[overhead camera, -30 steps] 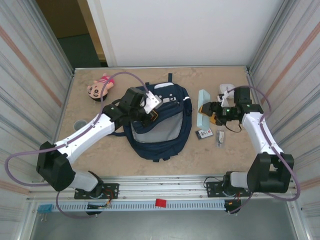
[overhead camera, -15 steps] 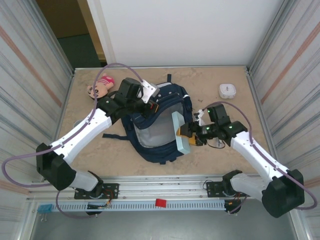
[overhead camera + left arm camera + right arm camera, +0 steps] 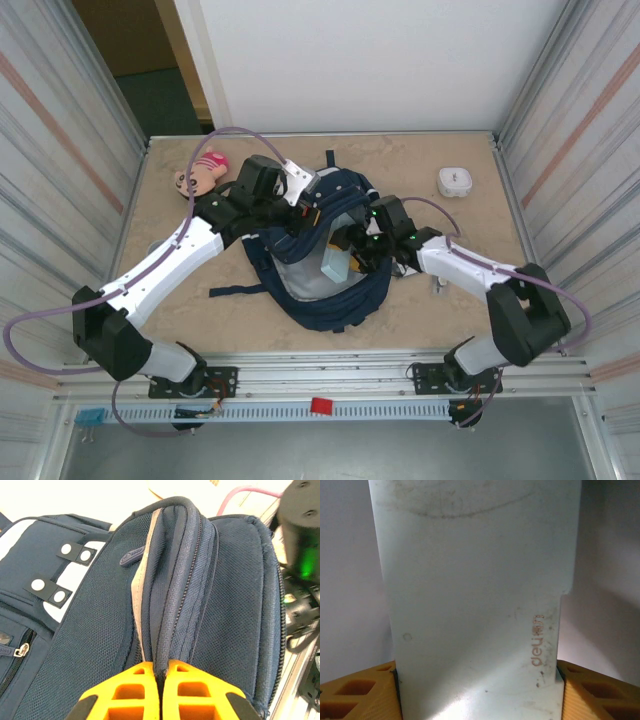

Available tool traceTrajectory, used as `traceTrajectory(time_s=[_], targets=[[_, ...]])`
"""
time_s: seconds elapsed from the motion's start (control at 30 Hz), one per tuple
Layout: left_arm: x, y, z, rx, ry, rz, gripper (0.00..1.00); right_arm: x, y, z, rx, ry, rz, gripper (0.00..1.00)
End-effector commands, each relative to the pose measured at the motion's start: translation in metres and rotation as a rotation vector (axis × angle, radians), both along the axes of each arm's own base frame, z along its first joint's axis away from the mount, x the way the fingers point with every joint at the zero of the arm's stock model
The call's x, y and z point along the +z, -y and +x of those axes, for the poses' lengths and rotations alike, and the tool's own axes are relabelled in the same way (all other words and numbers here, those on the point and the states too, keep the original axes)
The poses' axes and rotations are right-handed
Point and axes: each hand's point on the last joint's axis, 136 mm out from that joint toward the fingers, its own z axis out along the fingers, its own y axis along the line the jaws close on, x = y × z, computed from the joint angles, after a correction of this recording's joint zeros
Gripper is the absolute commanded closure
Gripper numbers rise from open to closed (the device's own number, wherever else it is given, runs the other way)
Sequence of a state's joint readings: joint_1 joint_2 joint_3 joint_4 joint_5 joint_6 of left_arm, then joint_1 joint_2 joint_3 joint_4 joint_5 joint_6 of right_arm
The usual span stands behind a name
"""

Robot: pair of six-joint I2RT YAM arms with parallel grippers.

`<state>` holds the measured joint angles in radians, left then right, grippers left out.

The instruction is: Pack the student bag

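Observation:
The student bag (image 3: 300, 290), navy with white trim, lies in the middle of the table with its main mouth pulled open. My left gripper (image 3: 305, 215) is at the bag's top edge. In the left wrist view its orange fingertips (image 3: 142, 680) are shut on a fold of the bag's (image 3: 210, 580) zipper rim, holding it up. My right gripper (image 3: 347, 250) reaches in from the right and is shut on a pale blue-green flat case (image 3: 334, 264), whose far end sits inside the opening. In the right wrist view the case (image 3: 475, 580) stands between the orange fingers (image 3: 355, 692) against the bag's grey lining.
A pink plush doll (image 3: 197, 175) lies at the back left. A small white round box (image 3: 455, 181) sits at the back right. A dark bag strap (image 3: 235, 291) trails left on the table. A small grey item (image 3: 438, 284) lies beside the right forearm. Corrugated metal walls close both sides.
My right arm has carried the pale case from the right of the table leftward into the bag's opening. The left gripper kept its hold and pulled the rim up and back.

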<state>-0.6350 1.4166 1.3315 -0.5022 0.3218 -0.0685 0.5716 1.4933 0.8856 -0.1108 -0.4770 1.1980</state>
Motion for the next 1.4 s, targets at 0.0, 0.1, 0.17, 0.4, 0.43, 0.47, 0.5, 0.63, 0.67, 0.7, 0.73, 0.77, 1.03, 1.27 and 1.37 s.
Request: traceTrajectory(time_s=[0.0, 0.1, 0.17, 0.4, 0.43, 0.47, 0.5, 0.63, 0.67, 0.7, 0.73, 0.77, 1.03, 1.27, 1.37], targets=[[0.071, 0.010, 0.000, -0.026, 0.168, -0.174, 1.00, 0.017, -0.013, 0.051, -0.149, 0.110, 0.008, 0.51], [0.072, 0.011, 0.001, -0.028, 0.172, -0.178, 1.00, 0.009, -0.020, 0.071, -0.181, 0.120, -0.011, 0.44], [0.071, 0.010, 0.001, -0.026, 0.173, -0.175, 1.00, 0.006, -0.024, 0.077, -0.194, 0.115, 0.008, 0.33], [0.061, 0.002, 0.007, -0.002, 0.173, -0.150, 1.00, -0.007, -0.004, 0.041, -0.216, 0.088, 0.001, 0.20], [0.061, 0.000, 0.008, 0.002, 0.176, -0.152, 1.00, -0.009, -0.002, 0.037, -0.221, 0.085, 0.004, 0.20], [0.061, -0.002, 0.010, 0.007, 0.179, -0.154, 1.00, -0.010, 0.000, 0.032, -0.223, 0.078, 0.005, 0.19], [0.061, -0.003, 0.010, 0.011, 0.181, -0.155, 1.00, -0.012, 0.001, 0.027, -0.221, 0.074, 0.001, 0.20], [0.063, -0.008, 0.013, 0.019, 0.189, -0.157, 1.00, -0.021, 0.004, 0.011, -0.228, 0.077, -0.033, 0.36], [0.064, -0.008, 0.013, 0.018, 0.193, -0.160, 1.00, -0.022, 0.001, 0.011, -0.228, 0.083, -0.023, 0.40], [0.064, -0.007, 0.013, 0.016, 0.193, -0.163, 1.00, -0.023, -0.002, 0.012, -0.228, 0.088, -0.014, 0.41], [0.064, -0.006, 0.013, 0.011, 0.191, -0.165, 1.00, -0.022, -0.007, 0.014, -0.223, 0.097, -0.004, 0.42], [0.065, -0.005, 0.013, 0.006, 0.189, -0.171, 1.00, -0.023, -0.011, 0.015, -0.216, 0.102, 0.000, 0.43], [0.066, 0.000, 0.013, -0.011, 0.181, -0.189, 1.00, -0.040, -0.039, 0.023, -0.204, 0.101, 0.003, 0.55], [0.071, 0.003, 0.013, -0.026, 0.187, -0.203, 1.00, -0.039, -0.073, 0.042, -0.171, 0.146, 0.062, 0.68], [0.075, 0.005, 0.012, -0.034, 0.192, -0.213, 1.00, -0.033, -0.091, 0.053, -0.159, 0.176, 0.094, 0.72]])
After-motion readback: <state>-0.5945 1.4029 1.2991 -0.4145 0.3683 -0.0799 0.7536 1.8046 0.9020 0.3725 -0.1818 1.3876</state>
